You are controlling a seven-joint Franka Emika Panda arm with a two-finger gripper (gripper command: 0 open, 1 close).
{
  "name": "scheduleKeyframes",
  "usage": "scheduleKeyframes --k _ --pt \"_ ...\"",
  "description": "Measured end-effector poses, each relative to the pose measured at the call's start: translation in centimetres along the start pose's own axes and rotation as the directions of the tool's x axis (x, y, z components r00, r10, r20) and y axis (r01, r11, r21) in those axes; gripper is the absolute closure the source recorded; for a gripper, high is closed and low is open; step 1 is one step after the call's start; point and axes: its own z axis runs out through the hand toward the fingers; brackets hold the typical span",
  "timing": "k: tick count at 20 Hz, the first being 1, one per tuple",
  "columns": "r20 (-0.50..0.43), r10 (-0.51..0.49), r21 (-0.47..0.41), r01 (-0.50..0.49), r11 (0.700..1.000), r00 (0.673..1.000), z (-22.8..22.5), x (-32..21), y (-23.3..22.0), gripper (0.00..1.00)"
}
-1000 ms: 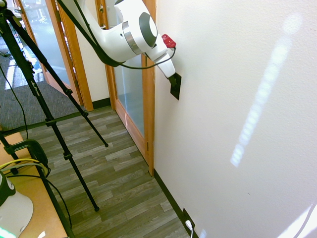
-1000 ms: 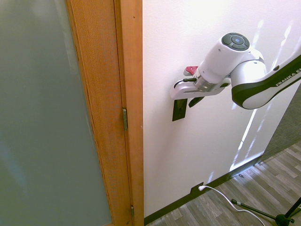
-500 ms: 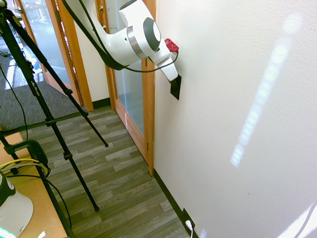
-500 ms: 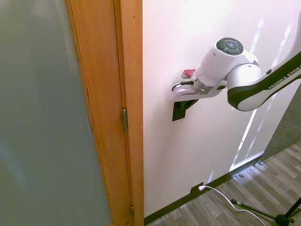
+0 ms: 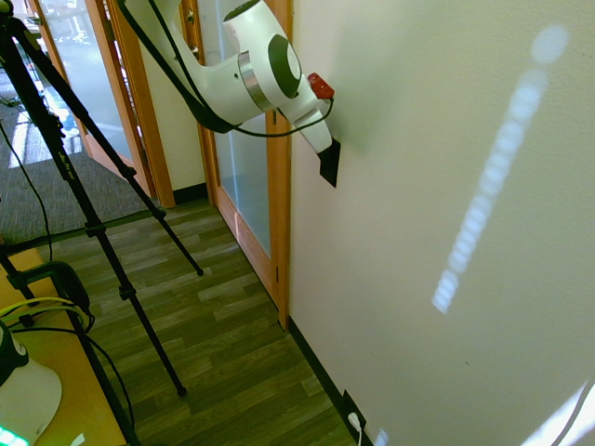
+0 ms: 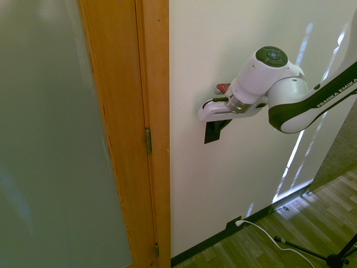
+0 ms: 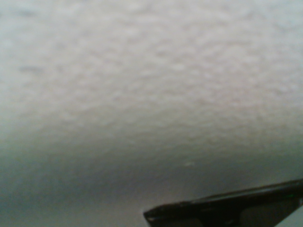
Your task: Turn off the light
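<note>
The light is a small black switch plate (image 5: 329, 167) on the white wall just right of the wooden door frame; the second exterior view shows the plate (image 6: 211, 134) from the other side. My gripper (image 5: 326, 151) comes in from the upper left, shut, with its dark fingertips against the plate's upper part. From the other side, the gripper (image 6: 222, 123) covers the top of the plate. The wrist view shows only rough white wall up close and a dark edge (image 7: 227, 208) at the bottom right.
A wooden door frame (image 5: 279, 195) with a frosted glass door (image 6: 50, 139) borders the wall. Low on the wall, a black socket plate with a white plug (image 5: 352, 415) sits at the baseboard (image 6: 235, 224). A wooden tabletop (image 5: 70, 395) is at the lower left.
The fingers have shut and moved in against the switch plate's top. The wall and floor look dimmer than before.
</note>
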Motion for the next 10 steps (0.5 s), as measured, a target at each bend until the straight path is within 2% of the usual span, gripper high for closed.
scheduleKeyframes --k 1,8,10 --pt "0.002 -0.002 -0.007 0.002 1.000 1.000 0.6 -0.2 0.1 0.00" --pt "0.046 -0.082 0.072 0.078 0.994 0.996 0.2 0.1 1.8 0.00" --pt "0.056 -0.112 0.057 0.109 0.992 0.992 0.0 -0.8 3.7 0.00"
